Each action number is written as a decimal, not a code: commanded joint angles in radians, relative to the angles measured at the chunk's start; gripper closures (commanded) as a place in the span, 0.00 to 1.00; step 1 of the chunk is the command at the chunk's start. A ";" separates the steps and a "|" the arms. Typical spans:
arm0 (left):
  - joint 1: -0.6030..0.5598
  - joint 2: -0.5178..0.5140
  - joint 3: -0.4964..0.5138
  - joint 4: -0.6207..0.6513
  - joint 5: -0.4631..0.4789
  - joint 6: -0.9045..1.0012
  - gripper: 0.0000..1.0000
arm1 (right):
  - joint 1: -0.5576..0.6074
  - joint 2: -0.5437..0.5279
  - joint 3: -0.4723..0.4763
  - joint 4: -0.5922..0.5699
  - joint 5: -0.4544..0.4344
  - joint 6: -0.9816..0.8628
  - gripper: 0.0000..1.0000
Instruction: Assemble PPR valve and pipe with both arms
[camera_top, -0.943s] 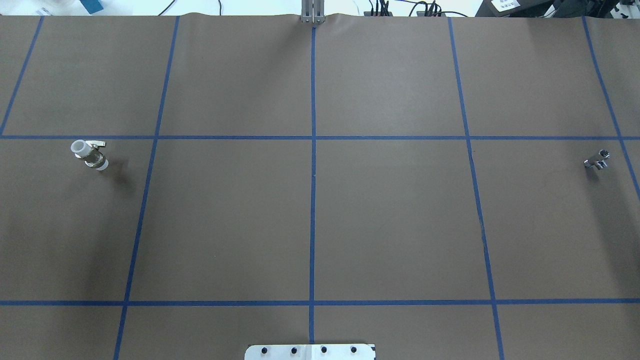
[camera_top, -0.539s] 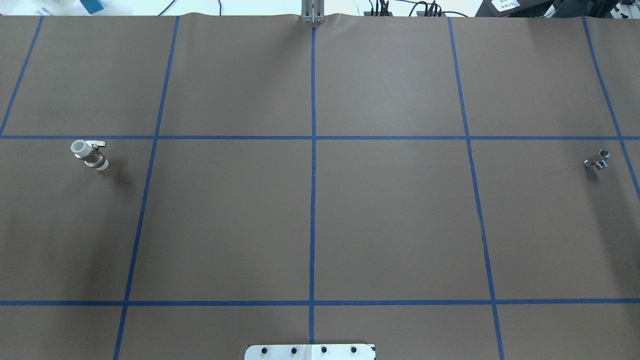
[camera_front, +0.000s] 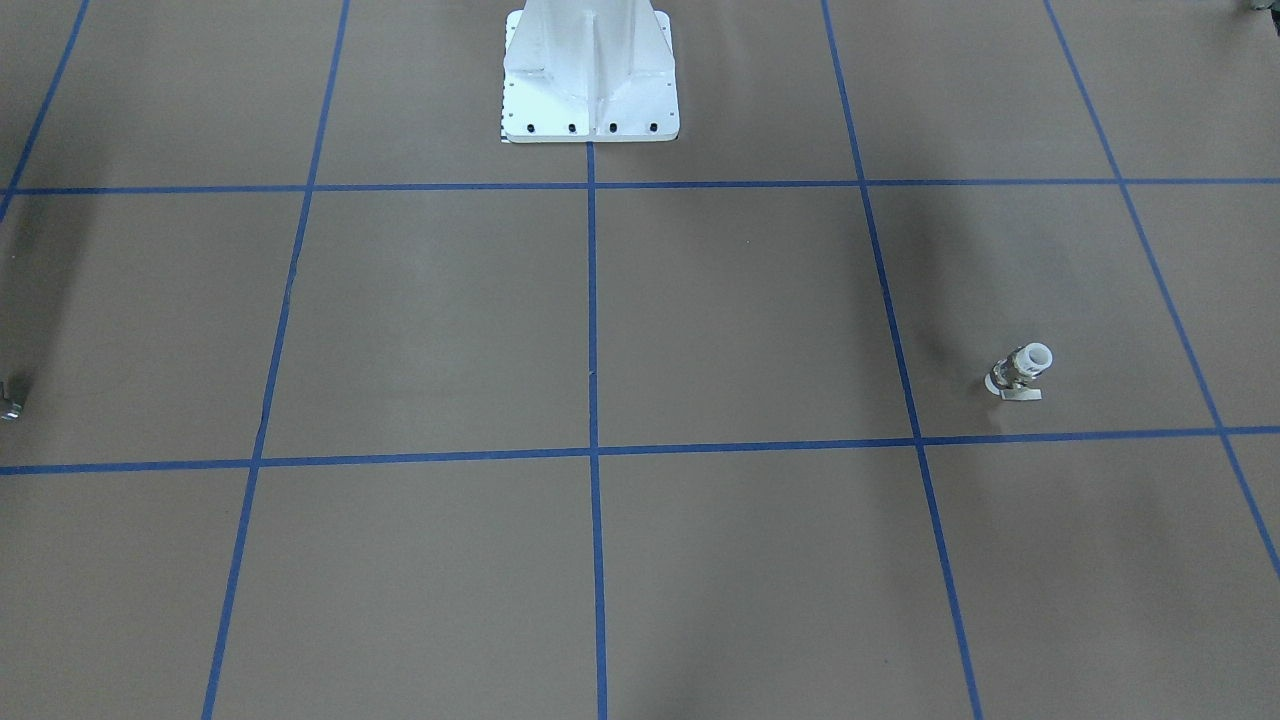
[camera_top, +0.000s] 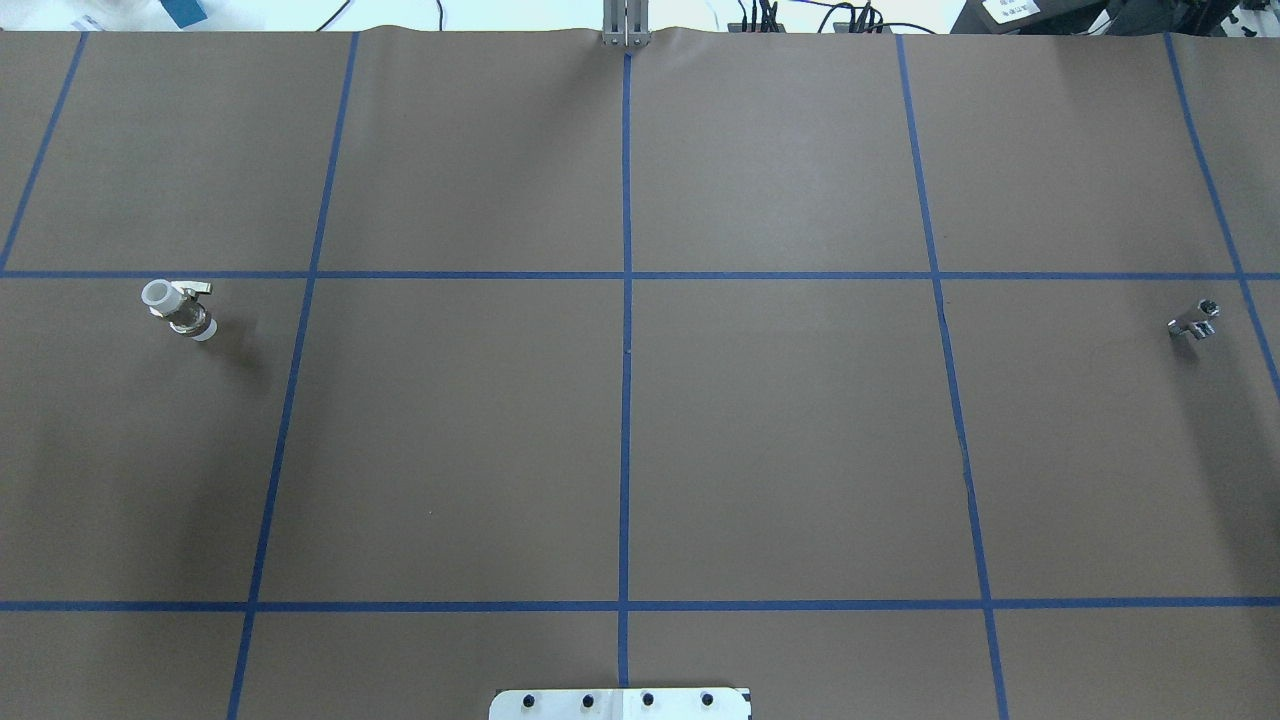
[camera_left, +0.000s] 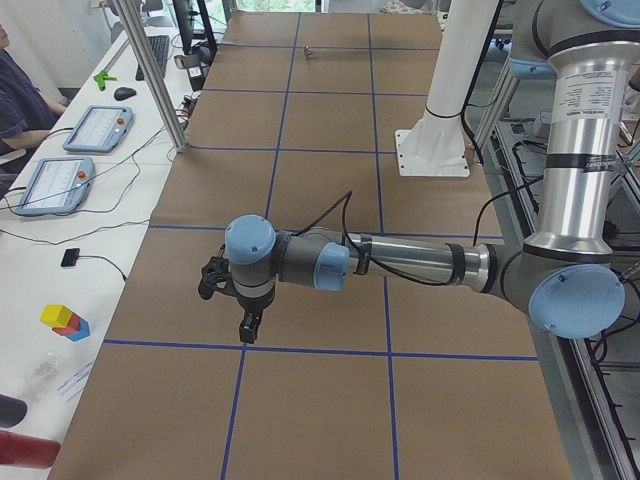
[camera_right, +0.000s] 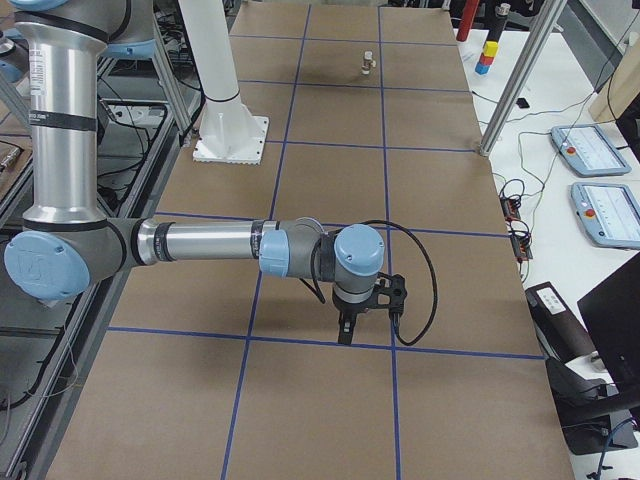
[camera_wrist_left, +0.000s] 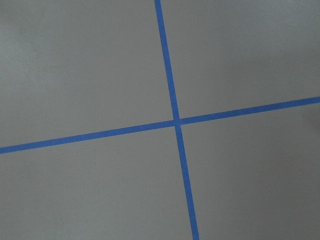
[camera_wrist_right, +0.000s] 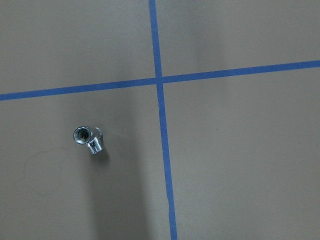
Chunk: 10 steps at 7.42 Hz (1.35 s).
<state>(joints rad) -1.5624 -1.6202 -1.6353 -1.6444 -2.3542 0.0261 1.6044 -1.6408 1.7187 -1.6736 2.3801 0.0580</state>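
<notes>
The PPR valve (camera_top: 178, 308), with a white collar, metal middle and pale lever, stands on the brown table at the robot's left; it also shows in the front view (camera_front: 1020, 372) and far off in the exterior right view (camera_right: 368, 62). The pipe (camera_top: 1194, 320), a small silver stub with a dark bore, sits at the robot's right, below the right wrist camera (camera_wrist_right: 88, 138). The left gripper (camera_left: 245, 322) and right gripper (camera_right: 346, 326) hang above the table and show only in the side views; they are both open. The left wrist view shows only tape lines.
The white base pedestal (camera_front: 590, 80) stands at the robot's edge. An aluminium post (camera_top: 625, 25) is at the far edge. Blue tape lines grid the table. Tablets (camera_left: 95, 128), coloured blocks (camera_left: 65, 320) and a seated person (camera_left: 15, 90) are beside the table.
</notes>
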 joint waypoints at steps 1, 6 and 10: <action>0.069 -0.055 -0.029 0.008 -0.010 -0.014 0.00 | -0.001 0.022 0.007 -0.003 -0.002 -0.001 0.00; 0.362 -0.177 -0.064 -0.003 -0.007 -0.383 0.00 | -0.024 0.016 0.001 0.026 -0.028 -0.010 0.00; 0.466 -0.187 -0.051 -0.008 0.068 -0.452 0.00 | -0.027 0.016 -0.008 0.065 -0.025 0.002 0.00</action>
<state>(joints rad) -1.1136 -1.8098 -1.6928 -1.6518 -2.3116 -0.4155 1.5789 -1.6254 1.7116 -1.6118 2.3542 0.0563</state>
